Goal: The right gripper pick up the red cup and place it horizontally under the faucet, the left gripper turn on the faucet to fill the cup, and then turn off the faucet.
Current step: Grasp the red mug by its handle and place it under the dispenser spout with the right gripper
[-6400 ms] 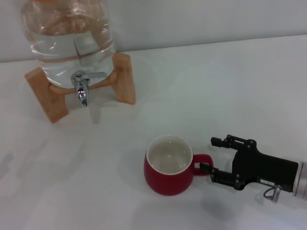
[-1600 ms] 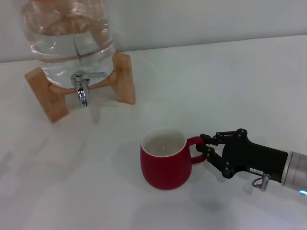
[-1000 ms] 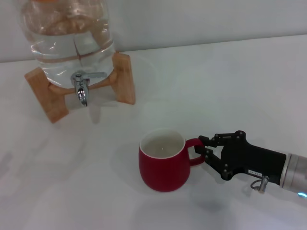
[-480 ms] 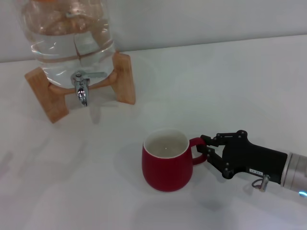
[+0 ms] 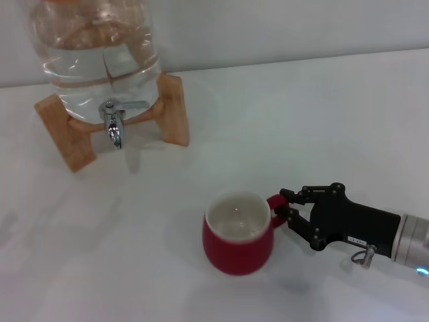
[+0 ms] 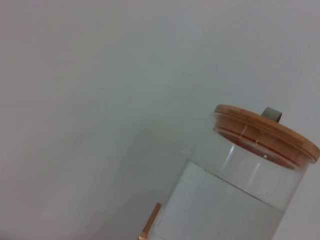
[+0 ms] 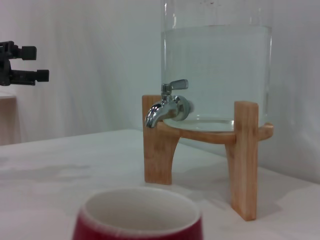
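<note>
While the red cup (image 5: pixel 238 233) stands upright near the front of the white surface (image 5: pixel 322 127), its cream interior facing up, its loop handle points toward the right gripper (image 5: pixel 287 205). The 2 black fingers (image 5: pixel 303 193) are closed on that handle. The faucet (image 5: pixel 113 123), a chrome spigot with a thin lever, projects from the clear water jar (image 5: pixel 97 50) on its wooden stand (image 5: pixel 171 107), well apart from the cup. In the right wrist view, the left gripper (image 7: pixel 22 64) hangs off beyond the stand; its fingers are open.
</note>
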